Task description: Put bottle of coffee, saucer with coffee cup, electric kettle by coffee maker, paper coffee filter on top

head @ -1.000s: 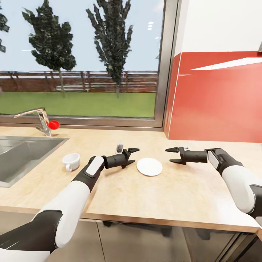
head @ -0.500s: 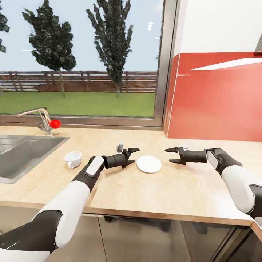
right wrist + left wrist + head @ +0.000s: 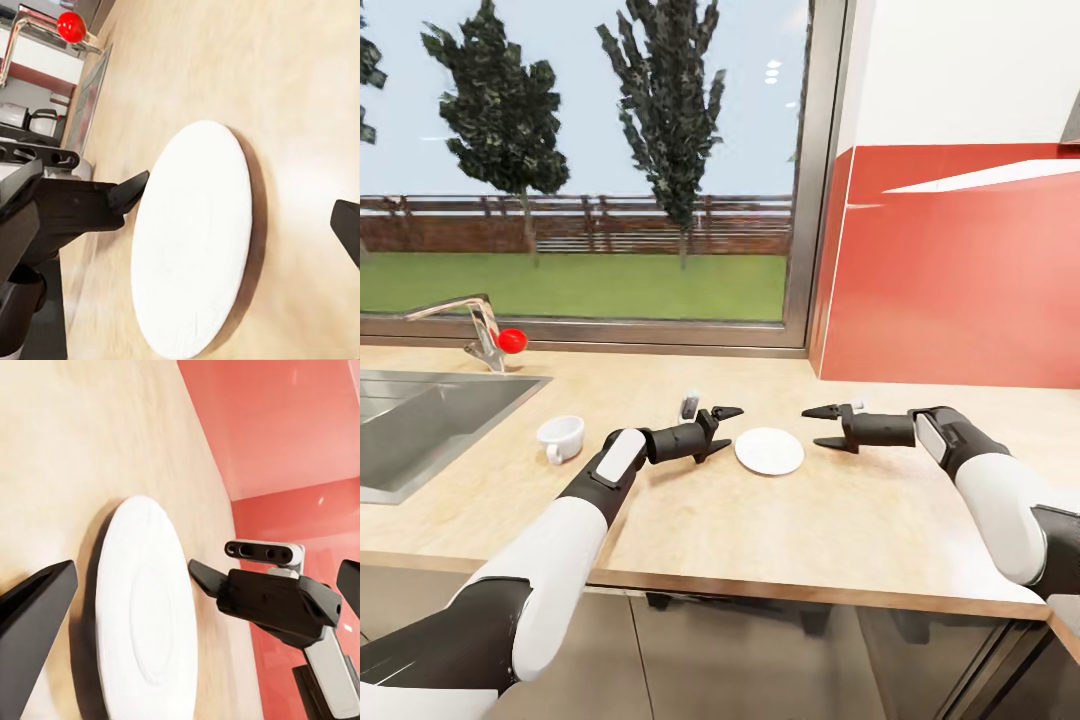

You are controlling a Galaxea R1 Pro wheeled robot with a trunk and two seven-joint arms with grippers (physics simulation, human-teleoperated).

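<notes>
- Small round plain white saucer (image 3: 769,451) lies flat on the light beige wood-grain countertop (image 3: 780,530), between the two grippers.
- Left gripper (image 3: 726,425) — jaws parted, empty, just beside the saucer's left edge.
- Right gripper (image 3: 818,425) — jaws spread, empty, near the saucer's right edge, not touching.
- Small white coffee cup (image 3: 560,436) with loop handle sits well left, near the steel sink (image 3: 420,425).
- Chrome tap (image 3: 472,327) with red knob behind the sink.
- No readable writing or labels anywhere.
</notes>
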